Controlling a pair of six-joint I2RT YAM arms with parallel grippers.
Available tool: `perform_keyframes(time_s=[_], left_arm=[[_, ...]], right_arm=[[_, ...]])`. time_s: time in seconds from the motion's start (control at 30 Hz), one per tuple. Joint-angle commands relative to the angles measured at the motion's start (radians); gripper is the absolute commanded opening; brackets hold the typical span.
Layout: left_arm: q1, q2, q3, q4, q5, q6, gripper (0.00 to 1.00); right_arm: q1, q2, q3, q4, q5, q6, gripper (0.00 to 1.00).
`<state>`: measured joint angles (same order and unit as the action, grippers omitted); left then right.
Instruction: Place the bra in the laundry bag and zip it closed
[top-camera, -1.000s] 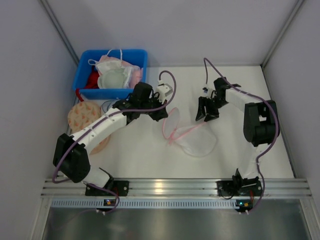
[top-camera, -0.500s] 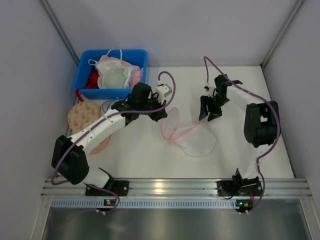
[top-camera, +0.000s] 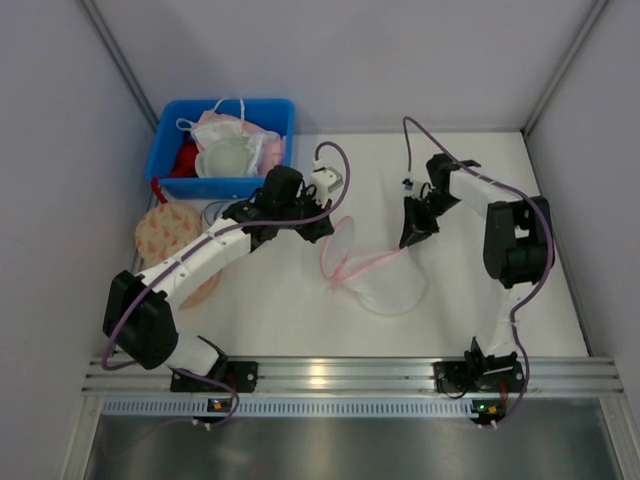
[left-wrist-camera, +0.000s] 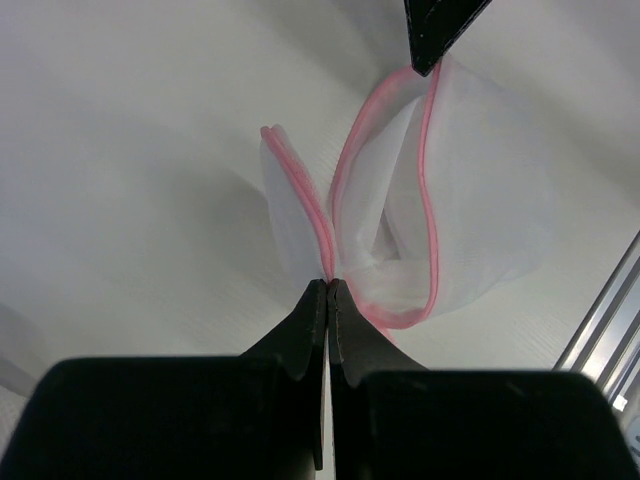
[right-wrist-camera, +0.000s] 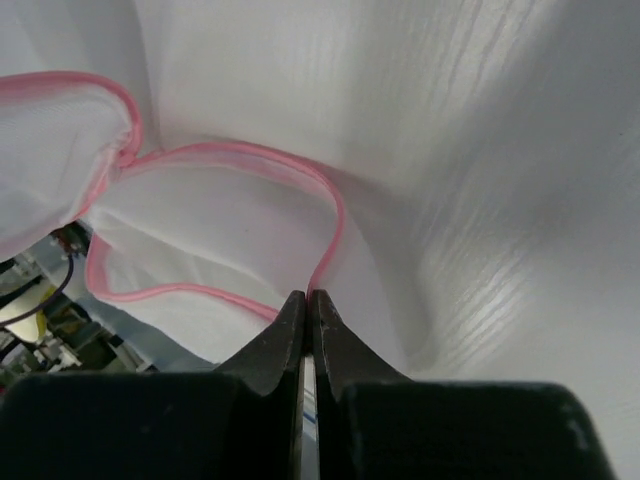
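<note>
The laundry bag (top-camera: 388, 282), see-through white mesh with thin pink rims, lies mid-table with its mouth pulled open. My left gripper (top-camera: 333, 228) is shut on the pink rim at the bag's left side; in the left wrist view the jaws (left-wrist-camera: 328, 284) pinch the rim where the bag (left-wrist-camera: 480, 200) folds. My right gripper (top-camera: 409, 240) is shut on the rim at the far right side, and its wrist view shows the tips (right-wrist-camera: 307, 294) clamped on the pink edge of the bag (right-wrist-camera: 200, 250). A bra (top-camera: 228, 130), pale pink, lies in the blue bin, away from both grippers.
The blue bin (top-camera: 165, 160) at the back left also holds a red garment (top-camera: 185, 160) and a white one. A beige orange-patterned bra lies in front of it, under the left arm. Walls close in on both sides.
The right gripper, open a second ago, has shifted slightly left and closed on the bag's pink rim. The left gripper has kept its hold and barely moved.
</note>
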<state>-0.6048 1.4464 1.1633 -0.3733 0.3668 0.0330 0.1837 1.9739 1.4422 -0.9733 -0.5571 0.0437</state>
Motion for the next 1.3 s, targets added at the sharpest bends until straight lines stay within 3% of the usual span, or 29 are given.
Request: perform_keyframes(time_s=[0.0, 0.2, 0.37, 0.5, 0.63, 0.83, 0.93, 1.13, 1.27], left_arm=[[-0.004, -0.032, 0.052, 0.05, -0.026, -0.06, 0.0], [0.014, -0.05, 0.157, 0.088, -0.097, -0.161, 0.0], [0.083, -0.08, 0.188, 0.164, 0.0, -0.352, 0.0], [0.102, -0.124, 0.095, 0.319, 0.072, -0.554, 0.0], [0.106, -0.117, -0.092, 0.526, 0.028, -0.654, 0.0], [0.114, 0.063, -0.178, 0.732, 0.105, -0.683, 0.0], [0.117, 0.137, -0.182, 0.737, 0.118, -0.68, 0.0], [0.129, 0.157, -0.179, 0.624, 0.012, -0.576, 0.0], [0.125, 0.129, -0.099, 0.542, 0.032, -0.37, 0.24]], right_arm=[[-0.029, -0.044, 0.083, -0.028, -0.085, -0.019, 0.0], [-0.15, -0.225, 0.129, 0.1, -0.177, 0.004, 0.0], [-0.205, -0.449, 0.02, 0.292, -0.181, -0.082, 0.0], [-0.196, -0.598, -0.13, 0.398, -0.126, -0.184, 0.0], [-0.191, -0.639, -0.331, 0.498, 0.018, -0.272, 0.0], [-0.19, -0.63, -0.52, 0.654, 0.184, -0.346, 0.0], [-0.191, -0.65, -0.557, 0.641, 0.187, -0.355, 0.0], [-0.191, -0.754, -0.591, 0.598, 0.12, -0.37, 0.0], [-0.191, -0.776, -0.566, 0.533, 0.07, -0.351, 0.0]])
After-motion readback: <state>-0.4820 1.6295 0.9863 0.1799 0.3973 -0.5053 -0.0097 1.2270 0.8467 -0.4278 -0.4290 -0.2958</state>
